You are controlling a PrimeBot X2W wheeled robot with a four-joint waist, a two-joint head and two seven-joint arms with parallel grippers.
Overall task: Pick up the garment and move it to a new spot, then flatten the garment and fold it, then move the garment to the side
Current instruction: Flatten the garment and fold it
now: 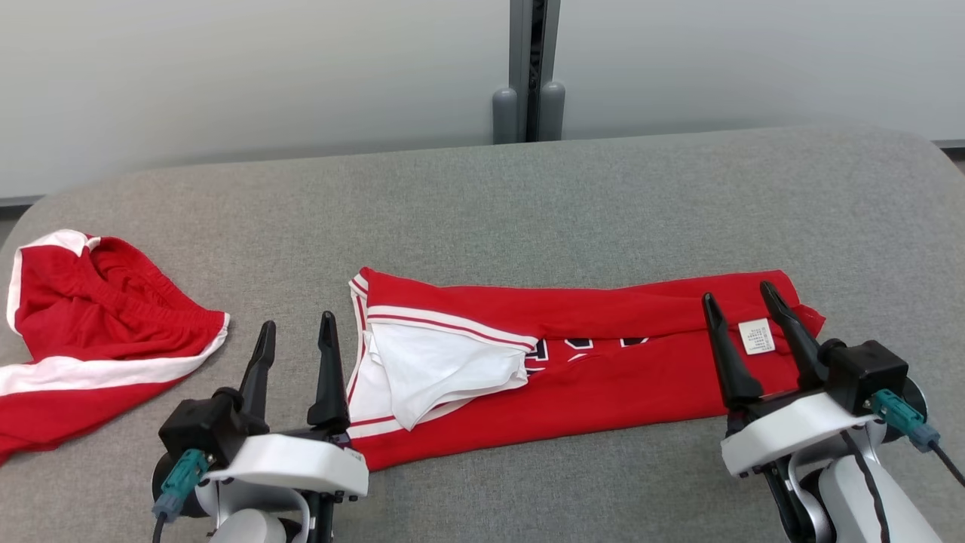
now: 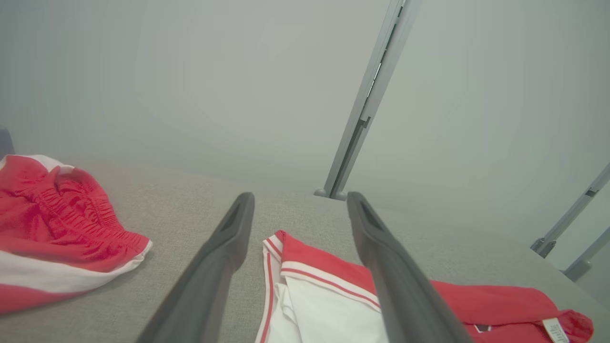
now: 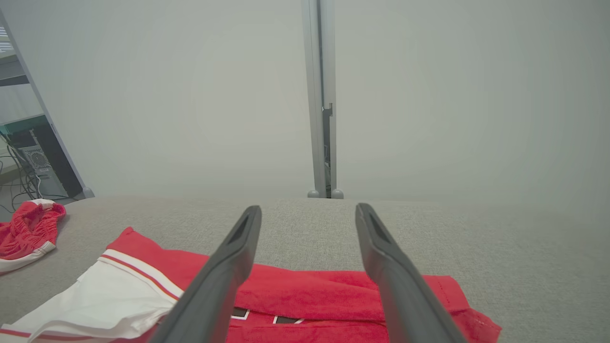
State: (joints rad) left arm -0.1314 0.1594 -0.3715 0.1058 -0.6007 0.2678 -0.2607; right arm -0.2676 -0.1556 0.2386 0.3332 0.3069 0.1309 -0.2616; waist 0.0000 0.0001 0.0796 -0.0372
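A red jersey with white trim (image 1: pixel 603 354) lies folded lengthwise into a long band across the grey table; its white lining shows at the left end and a small white label sits near the right end. My left gripper (image 1: pixel 295 326) stands open just left of the jersey's left end, empty. My right gripper (image 1: pixel 740 293) is open above the right end, its fingers either side of the label, nothing held. The left wrist view shows the jersey (image 2: pixel 329 281) between and beyond the open fingers (image 2: pixel 224 252). The right wrist view shows the jersey (image 3: pixel 310 295) under the open fingers (image 3: pixel 381 257).
A second red garment with white stripes and an elastic waistband (image 1: pixel 90 332) lies crumpled at the table's left edge. The grey padded table (image 1: pixel 573 204) has rounded corners. A pale wall with a grey vertical post (image 1: pixel 531 68) stands behind it.
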